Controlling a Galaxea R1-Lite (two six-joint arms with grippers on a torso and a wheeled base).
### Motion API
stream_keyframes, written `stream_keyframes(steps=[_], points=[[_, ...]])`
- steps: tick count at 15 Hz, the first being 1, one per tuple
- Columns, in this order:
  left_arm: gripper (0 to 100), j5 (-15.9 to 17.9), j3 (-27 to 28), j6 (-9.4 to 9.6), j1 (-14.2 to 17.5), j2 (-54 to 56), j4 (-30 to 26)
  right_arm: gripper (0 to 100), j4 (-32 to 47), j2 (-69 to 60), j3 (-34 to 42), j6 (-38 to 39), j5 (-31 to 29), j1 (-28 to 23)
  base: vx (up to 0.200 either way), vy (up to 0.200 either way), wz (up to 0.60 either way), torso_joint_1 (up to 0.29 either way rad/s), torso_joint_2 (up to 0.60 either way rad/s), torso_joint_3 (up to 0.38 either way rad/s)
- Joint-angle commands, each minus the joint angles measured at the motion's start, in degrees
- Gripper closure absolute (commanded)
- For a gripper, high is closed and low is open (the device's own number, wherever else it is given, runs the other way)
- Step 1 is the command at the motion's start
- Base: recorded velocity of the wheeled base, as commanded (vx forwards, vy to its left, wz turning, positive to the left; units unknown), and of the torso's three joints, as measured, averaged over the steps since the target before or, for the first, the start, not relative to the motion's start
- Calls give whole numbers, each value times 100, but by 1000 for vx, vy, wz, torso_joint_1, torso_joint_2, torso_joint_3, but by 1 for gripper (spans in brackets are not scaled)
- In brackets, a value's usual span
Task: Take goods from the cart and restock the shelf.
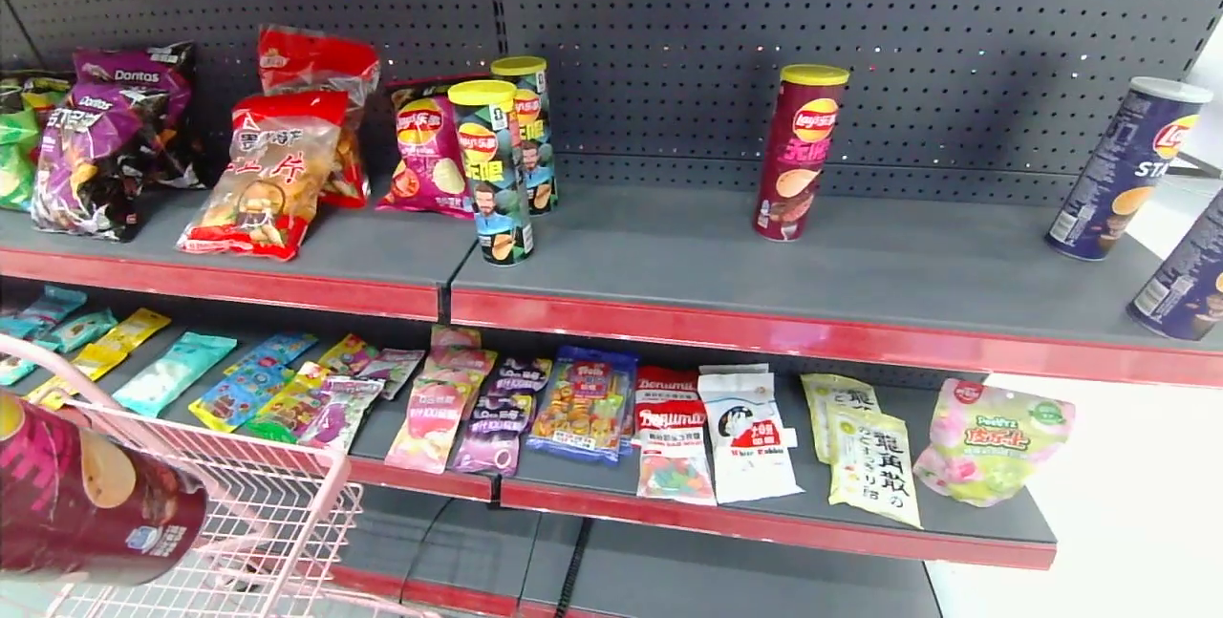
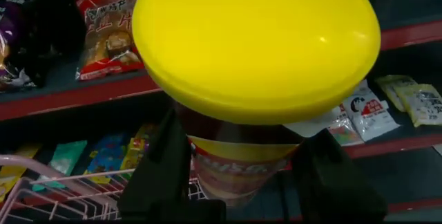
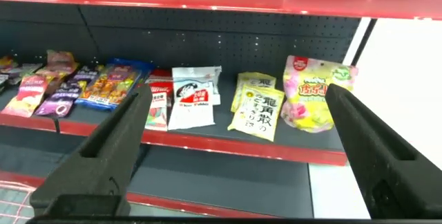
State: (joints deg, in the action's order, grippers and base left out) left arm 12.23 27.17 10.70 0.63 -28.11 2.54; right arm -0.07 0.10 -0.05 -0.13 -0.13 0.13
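Head view: the shelf (image 1: 669,255) has a grey top board with a red front edge. On the left of that board are purple chip bags (image 1: 105,140), red chip bags (image 1: 268,174) and a pink bag (image 1: 420,155). Beside the pink bag, two yellow-lidded cans (image 1: 492,174) stand upright, one behind the other. A dark red can (image 1: 798,155) stands alone mid-board, and two blue cans (image 1: 1118,169) are at the far right. The lower board (image 1: 860,513) carries rows of flat candy packets (image 1: 583,403) and a pink-green pouch (image 1: 994,441) at its right end. At bottom left, the chip can (image 1: 86,494), also dark red, is tilted on its side above the pink wire cart (image 1: 277,503).

Left wrist view: the left gripper (image 2: 238,175) is clamped on the chip can, with one black finger on each side of its body. The can's yellow lid faces the camera. The cart wire is below and the shelf is behind.

Right wrist view: the right gripper (image 3: 235,162) is released, its fingers (image 3: 97,162) spread wide with nothing between them. It faces the lower board, where a white packet (image 3: 193,96) and yellow packets (image 3: 257,103) lie beside the pouch.
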Motion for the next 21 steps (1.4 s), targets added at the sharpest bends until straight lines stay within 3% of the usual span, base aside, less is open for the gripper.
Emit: stream_keyframes(steps=[1, 8, 10, 16, 19, 20, 21], points=[[100, -1, 7, 99, -2, -10, -60, 0, -1, -1, -4, -4, 5, 4, 200, 0, 0, 2, 2, -2], [100, 8, 7, 213, -2, 25, -122, 0, -1, -1, -4, -4, 13, 4, 200, 0, 0, 0, 3, 2], [100, -1, -10, 222, -2, 122, -157, 0, -1, -1, -4, -39, 31, 4, 0, 0, 0, 0, 0, 0], [100, 52, -142, 222, -37, 992, -1053, 0, -1, 52, -4, -31, 40, 13, 0, 0, 0, 0, 0, 0], [100, 17, -309, 160, -37, 1097, -1071, 0, -1, 8, -13, -57, 49, 13, 0, 0, 0, 0, 0, 0], [100, 43, -256, 72, -46, 1018, -1062, 0, -37, 307, -496, -13, 286, 57, 0, 0, 0, 0, 0, 0], [100, 34, -177, -95, -37, 913, -1062, 0, 7, 1484, -1568, 154, 426, 101, 0, 0, 0, 0, 0, 0]])
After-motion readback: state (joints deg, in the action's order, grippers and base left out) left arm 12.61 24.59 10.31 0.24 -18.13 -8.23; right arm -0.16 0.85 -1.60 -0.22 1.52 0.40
